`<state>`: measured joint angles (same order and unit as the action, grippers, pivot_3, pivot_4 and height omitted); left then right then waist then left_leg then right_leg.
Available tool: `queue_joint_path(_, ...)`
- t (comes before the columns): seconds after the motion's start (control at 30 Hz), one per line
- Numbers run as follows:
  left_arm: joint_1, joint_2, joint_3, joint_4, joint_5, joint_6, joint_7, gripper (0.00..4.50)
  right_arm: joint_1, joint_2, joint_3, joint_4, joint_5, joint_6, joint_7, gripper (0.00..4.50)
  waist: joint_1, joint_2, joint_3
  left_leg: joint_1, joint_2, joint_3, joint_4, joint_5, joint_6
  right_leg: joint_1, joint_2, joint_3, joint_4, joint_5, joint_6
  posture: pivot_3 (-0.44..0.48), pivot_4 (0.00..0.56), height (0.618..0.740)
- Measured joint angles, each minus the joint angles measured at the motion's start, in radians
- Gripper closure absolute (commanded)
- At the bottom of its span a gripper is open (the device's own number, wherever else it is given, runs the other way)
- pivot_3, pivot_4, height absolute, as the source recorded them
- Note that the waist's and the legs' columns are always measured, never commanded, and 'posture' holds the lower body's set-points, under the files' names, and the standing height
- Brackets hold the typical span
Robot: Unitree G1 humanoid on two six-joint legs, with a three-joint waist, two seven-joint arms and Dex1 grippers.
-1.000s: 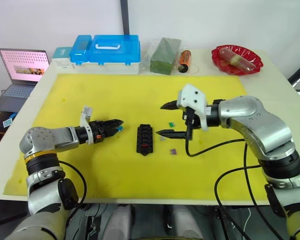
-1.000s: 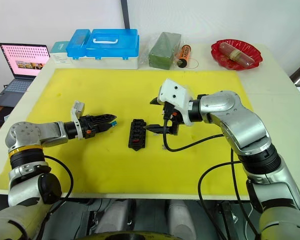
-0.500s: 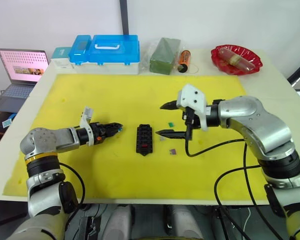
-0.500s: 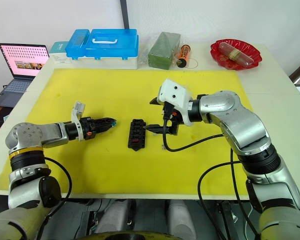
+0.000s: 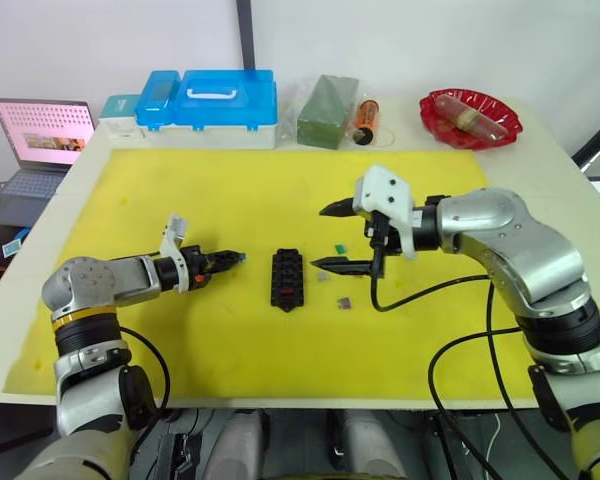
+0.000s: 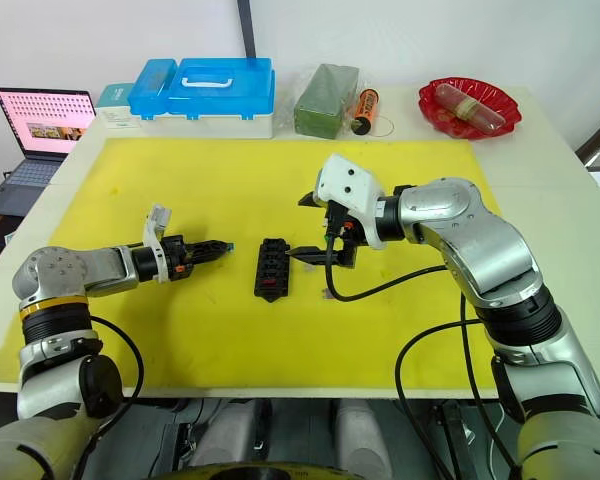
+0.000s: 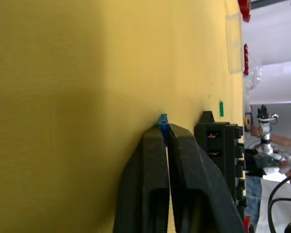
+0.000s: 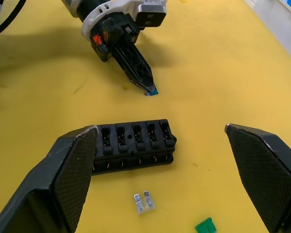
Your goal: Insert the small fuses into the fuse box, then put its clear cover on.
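On the yellow mat (image 5: 230,330), near its front half, the left gripper (image 5: 235,259) lies low and points toward the fuse box (image 5: 286,279), its two black fingers pressed together on a teal fuse (image 8: 152,91) that sticks out at their tips. The tips stop just short of the box, which rests flat in the middle of the mat with a red fuse (image 5: 290,294) seated in one slot. Just right of the box lie loose fuses: a grey one (image 8: 143,202) with two metal prongs up close, a purple one (image 5: 345,301) slightly nearer the front, and a green one (image 5: 340,245) a little farther back. Above them the right gripper (image 5: 332,238) hovers with its fingers spread wide apart, holding nothing. Along the far edge of the table (image 5: 555,180) stand a blue lidded case (image 5: 215,100), a green block in a clear bag (image 5: 327,100), an orange tube (image 5: 365,112), and a red dish (image 5: 470,115). A laptop (image 5: 35,145) sits off the table's left.
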<state>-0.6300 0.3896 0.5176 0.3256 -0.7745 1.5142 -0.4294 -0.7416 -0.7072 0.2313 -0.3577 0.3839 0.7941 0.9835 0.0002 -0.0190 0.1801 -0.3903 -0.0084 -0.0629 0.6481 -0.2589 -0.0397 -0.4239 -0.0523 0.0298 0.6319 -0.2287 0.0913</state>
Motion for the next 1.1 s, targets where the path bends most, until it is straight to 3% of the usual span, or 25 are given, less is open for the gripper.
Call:
queue_joint_path(0.3, 0.043, 0.002, -0.008, -0.063, -0.011, -0.035, -0.033, 4.40, -0.011, 0.000, 0.005, 0.010, -0.008, -0.008, 0.015, 0.00, -0.012, 0.000, 0.000, 0.000, 0.000, -0.001, -0.001, 0.000, 0.000, 0.000, 0.000, -0.001, 0.000, 0.000, 0.000, 0.000, 0.150, 0.740)
queue_joint_path(0.6, 0.103, 0.124, -0.150, -0.372, -0.117, -0.256, -0.393, 4.40, -0.021, 0.013, -0.007, 0.011, 0.058, 0.065, 0.030, 0.00, -0.014, -0.001, 0.001, -0.001, 0.001, 0.000, -0.002, 0.000, 0.000, -0.001, -0.001, -0.001, -0.002, 0.000, -0.001, 0.000, 0.150, 0.740)
queue_joint_path(0.83, 0.107, 0.286, -0.354, -0.565, -0.103, -0.436, -0.652, 4.40, -0.169, 0.073, -0.122, 0.015, 0.281, 0.455, -0.046, 0.00, -0.016, -0.001, 0.002, -0.001, 0.002, 0.000, -0.002, 0.000, 0.000, -0.001, 0.000, -0.001, -0.002, -0.002, -0.005, 0.000, 0.150, 0.740)
queue_joint_path(0.97, 0.081, 0.296, -0.396, -0.571, -0.082, -0.509, -0.691, 4.40, -0.212, 0.122, -0.166, 0.030, 0.372, 0.599, -0.082, 0.00, -0.015, -0.001, 0.002, -0.002, 0.002, 0.000, -0.002, 0.000, 0.000, -0.001, 0.001, -0.001, -0.002, -0.002, -0.005, 0.000, 0.150, 0.740)
queue_joint_path(1.1, 0.060, 0.297, -0.426, -0.575, -0.075, -0.565, -0.702, 4.50, -0.240, 0.141, -0.192, 0.029, 0.433, 0.689, -0.123, 1.29, -0.016, 0.000, 0.002, -0.002, 0.002, 0.001, -0.002, 0.000, 0.001, -0.001, 0.001, -0.001, -0.003, -0.002, -0.003, 0.000, 0.150, 0.740)
